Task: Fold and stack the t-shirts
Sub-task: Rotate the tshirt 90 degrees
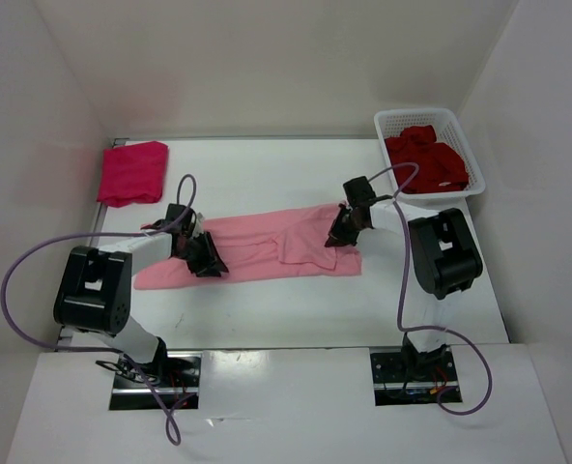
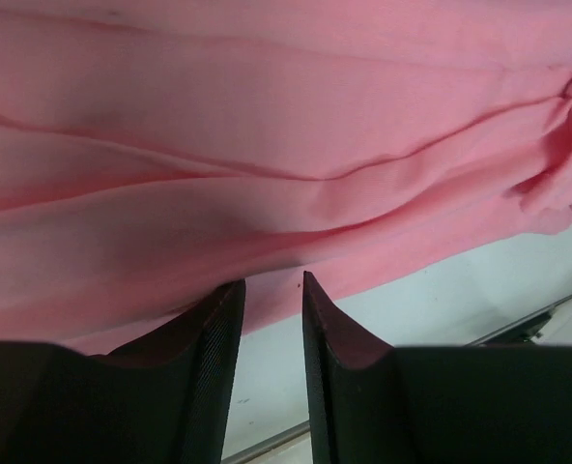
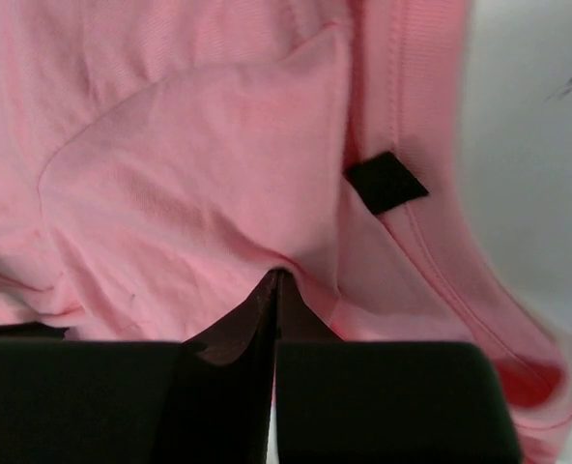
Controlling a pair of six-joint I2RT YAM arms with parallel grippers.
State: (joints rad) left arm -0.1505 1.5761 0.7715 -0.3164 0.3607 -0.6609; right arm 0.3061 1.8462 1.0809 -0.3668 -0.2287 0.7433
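The light pink t-shirt lies spread lengthwise across the middle of the table. My left gripper is at its near edge on the left; in the left wrist view the gripper is open, a narrow gap between its fingers, tips at the hem of the pink cloth. My right gripper is on the shirt's right part, shut and pinching a fold of pink cloth at its tips. The magenta-red t-shirt lies folded at the far left. The dark crimson t-shirt sits bunched in the basket.
The white lattice basket stands at the far right corner. White walls close in the table on three sides. A black label shows inside the pink shirt's collar. A metal table edge runs just below the left fingers.
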